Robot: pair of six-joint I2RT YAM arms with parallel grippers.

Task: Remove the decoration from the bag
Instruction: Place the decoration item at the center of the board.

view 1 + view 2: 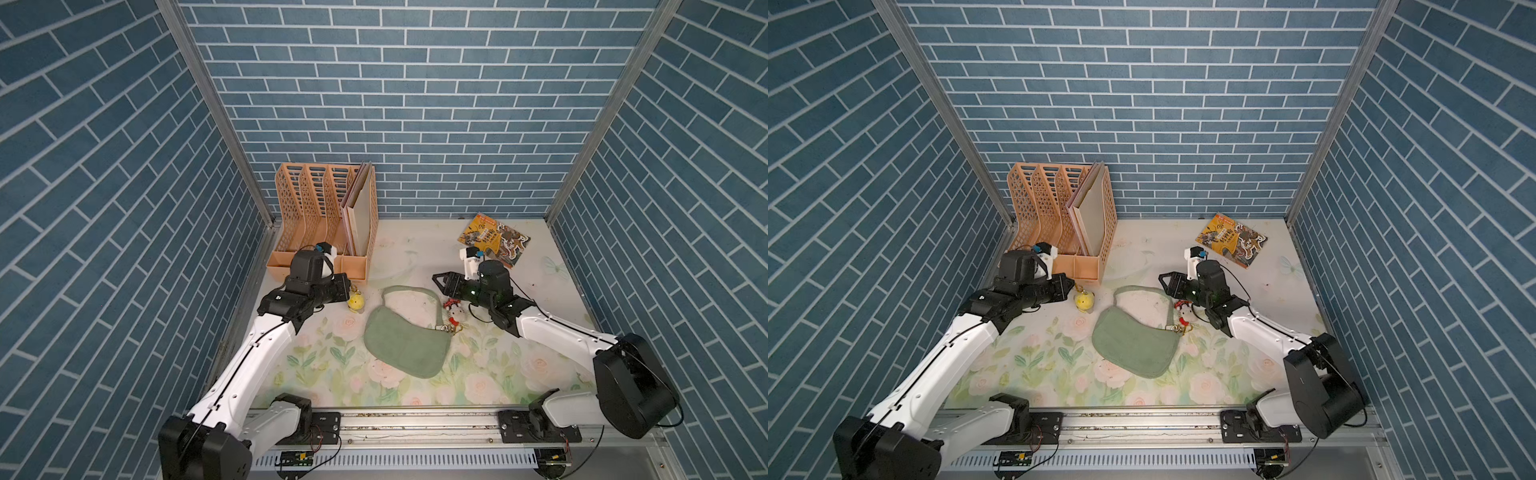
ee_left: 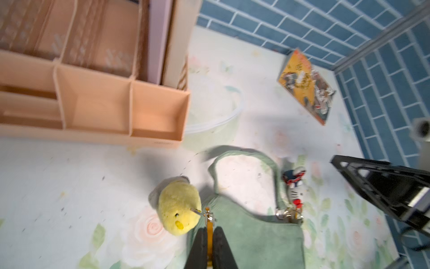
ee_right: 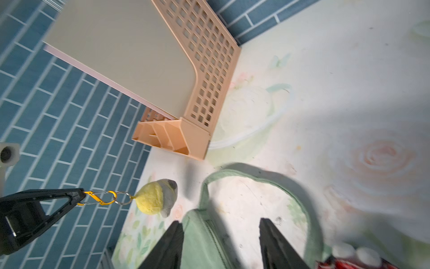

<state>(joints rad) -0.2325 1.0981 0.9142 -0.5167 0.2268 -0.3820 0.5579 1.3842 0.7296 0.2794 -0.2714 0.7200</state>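
Done: yellow chick charm (image 3: pixel 155 197) was held off the bag (image 1: pixel 402 341) by its orange clasp, left gripper (image 3: pixel 80 196) clenched | Left: cat decoration (image 1: pixel 455 311) seen clipped at centre-right | right gripper (image 1: pixel 441 282) parted, empty.

Sage-green crescent bag (image 1: pixel 401 345) lies flat on the floral tabletop, thin strap looped toward the back wall. The little white cat charm (image 1: pixel 455 312) with red bow is still clipped at its right-hand gold clasp, lying just beside the strap.
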